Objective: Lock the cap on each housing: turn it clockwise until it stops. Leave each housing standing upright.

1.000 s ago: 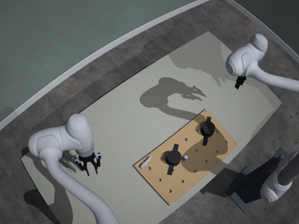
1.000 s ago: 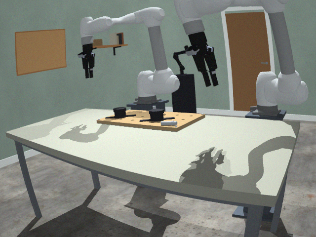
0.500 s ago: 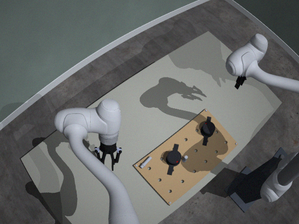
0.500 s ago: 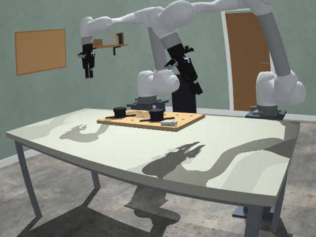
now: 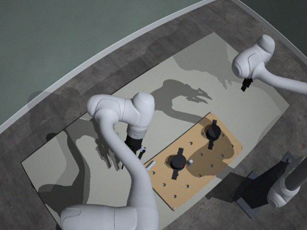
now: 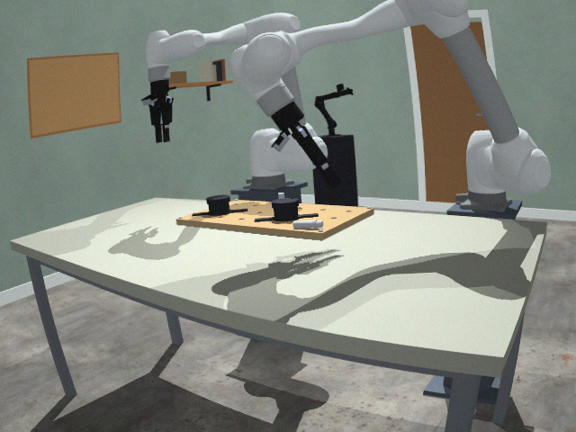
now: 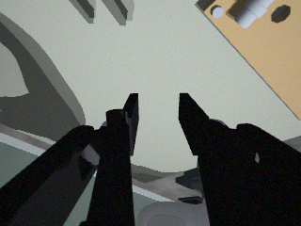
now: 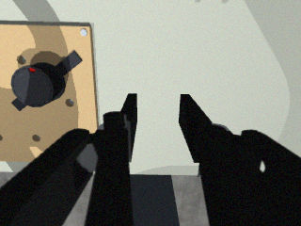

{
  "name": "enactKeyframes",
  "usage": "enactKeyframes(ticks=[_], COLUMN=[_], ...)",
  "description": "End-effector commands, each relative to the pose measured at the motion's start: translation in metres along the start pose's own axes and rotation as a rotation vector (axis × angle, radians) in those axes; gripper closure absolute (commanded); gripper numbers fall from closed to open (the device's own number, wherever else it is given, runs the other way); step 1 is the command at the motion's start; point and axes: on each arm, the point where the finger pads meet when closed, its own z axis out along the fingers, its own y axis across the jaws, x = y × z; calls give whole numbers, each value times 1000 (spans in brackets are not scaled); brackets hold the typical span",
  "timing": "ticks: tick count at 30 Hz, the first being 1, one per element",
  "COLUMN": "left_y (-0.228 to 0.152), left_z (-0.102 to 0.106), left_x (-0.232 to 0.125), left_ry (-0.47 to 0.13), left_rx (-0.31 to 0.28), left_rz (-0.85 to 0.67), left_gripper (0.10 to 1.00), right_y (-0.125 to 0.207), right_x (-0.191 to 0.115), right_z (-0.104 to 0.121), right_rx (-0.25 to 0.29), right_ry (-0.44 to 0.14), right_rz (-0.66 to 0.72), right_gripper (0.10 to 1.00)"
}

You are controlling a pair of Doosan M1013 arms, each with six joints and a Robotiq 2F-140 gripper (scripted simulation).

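Nearby, 1 white peg [image 5: 190, 162] [image 6: 281, 195] by 1 cap [image 5: 178, 161] [image 6: 284, 204], left gripper [image 5: 131, 163] [image 6: 332, 176] [image 7: 159, 104] and right gripper [image 5: 243, 89] [image 6: 162, 138] [image 8: 158, 108] part-open.

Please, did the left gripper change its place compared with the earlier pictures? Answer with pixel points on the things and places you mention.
Yes. In the top view, the left gripper [image 5: 132, 162] [image 6: 331, 174] [image 7: 158, 106] has moved closer to the wooden board [image 5: 173, 191] [image 6: 348, 216] [image 7: 277, 71].
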Motion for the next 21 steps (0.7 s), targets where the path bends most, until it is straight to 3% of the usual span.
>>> enactKeyframes(ticks=[1,21], left_y=[10,108], left_z=[-1,-2], left_x=[10,97], left_ry=[-19,-188], left_rx=[16,152], left_rz=[35,348], left_gripper=[759,759], right_y=[0,0], right_x=[0,0], right_z=[-1,-1], right_rx=[0,0], right_ry=[1,1], right_rz=[0,0], right_gripper=[770,770])
